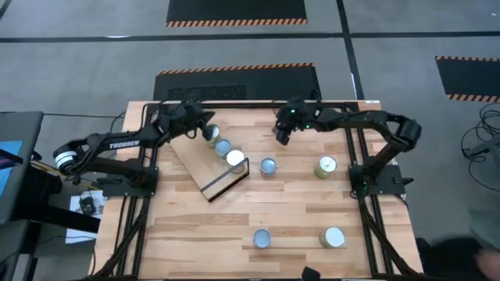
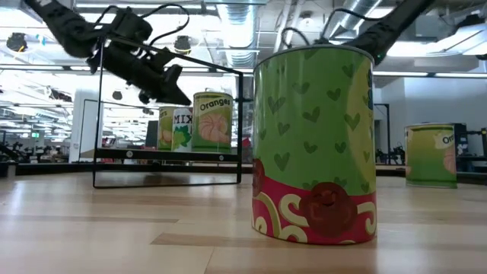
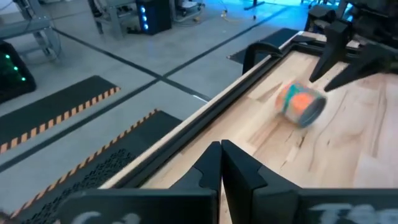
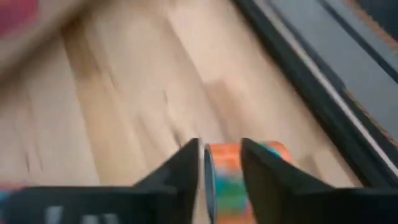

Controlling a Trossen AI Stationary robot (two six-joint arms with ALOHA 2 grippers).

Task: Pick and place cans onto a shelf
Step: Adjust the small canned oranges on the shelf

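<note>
pale plywood shelf (image 1: 205, 165) lies slanted on the desk (image 1: 234, 211), just below your left hand (image 1: 205, 129), with its black frame (image 1: 225, 179) at the end farther from that hand. three cans (image 1: 224, 147) stand in a row along the shelf edge, the first right beside the left hand's tips, the last near the frame. in the left wrist view that hand's fingers (image 3: 208, 168) are pressed together with nothing between them.

your right hand (image 1: 283, 134) sits over the far part of the desk, well apart from the left hand. in its wrist view the fingers (image 4: 186, 165) stand a narrow way apart, and an orange and teal can (image 4: 233, 168) lying on its side shows in the gap just ahead of them; whether they touch it you cannot tell. the left wrist view shows the same can (image 3: 300, 103) tipped over on the wood, below the right hand's dark fingers.

nearer you than the right hand, one can (image 1: 268, 165) stands just past the frame and a greenish one (image 1: 326, 167) off toward the right arm's base. two more cans (image 1: 262, 239) (image 1: 332, 237) stand well apart from both hands near the desk's front edge. in the low view a green and red can (image 2: 314, 144) stands close to the camera.
</note>
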